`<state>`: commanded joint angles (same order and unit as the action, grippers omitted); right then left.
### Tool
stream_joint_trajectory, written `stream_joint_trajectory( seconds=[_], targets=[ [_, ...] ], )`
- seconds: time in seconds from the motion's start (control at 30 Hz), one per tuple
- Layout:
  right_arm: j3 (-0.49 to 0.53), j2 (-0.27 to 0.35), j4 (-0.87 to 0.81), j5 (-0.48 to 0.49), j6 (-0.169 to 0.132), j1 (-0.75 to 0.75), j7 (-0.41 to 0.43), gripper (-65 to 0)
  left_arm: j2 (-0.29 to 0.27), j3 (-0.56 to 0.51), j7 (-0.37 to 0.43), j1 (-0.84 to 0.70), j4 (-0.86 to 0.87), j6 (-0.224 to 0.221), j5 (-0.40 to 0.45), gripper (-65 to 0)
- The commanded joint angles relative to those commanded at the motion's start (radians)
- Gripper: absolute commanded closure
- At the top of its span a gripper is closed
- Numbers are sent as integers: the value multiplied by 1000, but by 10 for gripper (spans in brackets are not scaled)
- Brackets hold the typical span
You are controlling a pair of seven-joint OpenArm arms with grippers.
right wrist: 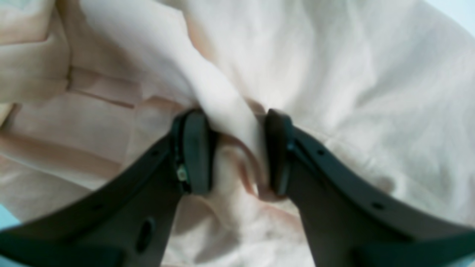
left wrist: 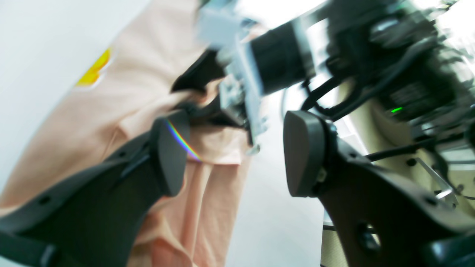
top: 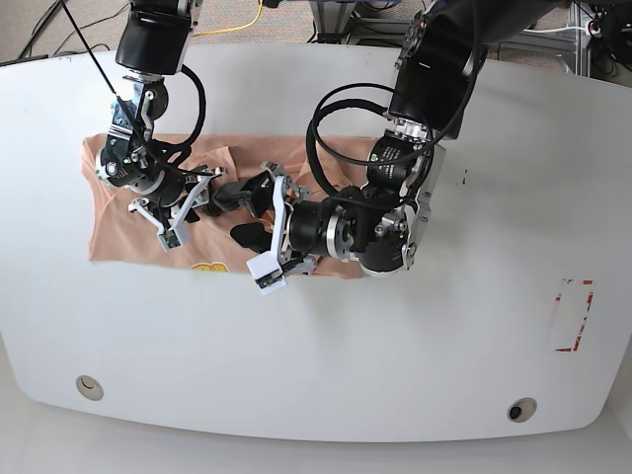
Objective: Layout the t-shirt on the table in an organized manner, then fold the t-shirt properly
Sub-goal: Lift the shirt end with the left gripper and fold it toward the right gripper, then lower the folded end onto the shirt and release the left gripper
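We count one large glossy white tabletop with rounded corners (top: 326, 375), and on it one plain peach-tan short-sleeved t-shirt of soft fabric (top: 123, 232), lying crumpled toward the table's far left part, nearer the far edge than the near edge. One small yellow print (top: 207, 268) shows at the shirt's near hem in the base view, and the same single patch appears in the left wrist view (left wrist: 93, 70), blurred. We see two dark robot arms, both reaching over the shirt. The right gripper (right wrist: 232, 152), one of two, has its two black fingers (right wrist: 196, 152) drawn in on a bunched ridge of the pale fabric, which fills the gap between the pads. The left gripper (left wrist: 237, 152) has its two dark fingers spread wide with nothing between them; past the gap we see the shirt (left wrist: 148, 92) and a strip of bare white table, and the other arm's black and silver body crosses the top of that view. In the base view the two grippers sit close together above the shirt's middle, right (top: 212, 193) beside left (top: 255, 207). Near the table's near edge we count two small round holes, one toward the left corner (top: 89, 386) and one toward the right (top: 520, 408). One small red-outlined rectangle mark (top: 573, 316) lies near the right edge, well apart from the shirt.
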<state>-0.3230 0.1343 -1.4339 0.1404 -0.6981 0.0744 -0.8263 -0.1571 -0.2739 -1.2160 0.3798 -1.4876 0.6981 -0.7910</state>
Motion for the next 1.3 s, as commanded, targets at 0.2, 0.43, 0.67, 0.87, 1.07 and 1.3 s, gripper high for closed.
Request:
stream_joint_trajectory(
  seconds=[0.2, 0.43, 0.67, 0.87, 1.07, 1.3],
  targets=[
    [0, 0, 0, 0, 0, -2, 0, -225, 123, 91, 3, -8, -41, 0, 81, -335],
    [0, 0, 0, 0, 0, -2, 0, -225, 221, 129, 5, -66, -40, 0, 163, -246],
    [0, 0, 0, 0, 0, -2, 0, -225, 228, 123, 64, -141, -43, 0, 298, -243],
    [0, 0, 0, 0, 0, -2, 0, -225, 205, 40, 68, -157, -41, 0, 321, -196],
    [0, 0, 0, 0, 0, -3, -2, -225, 169, -94, 68, -152, -44, 0, 321, -138],
    [0, 0, 0, 0, 0, -3, -2, -225, 121, -201, 66, -120, -92, 0, 319, -138]
  ],
)
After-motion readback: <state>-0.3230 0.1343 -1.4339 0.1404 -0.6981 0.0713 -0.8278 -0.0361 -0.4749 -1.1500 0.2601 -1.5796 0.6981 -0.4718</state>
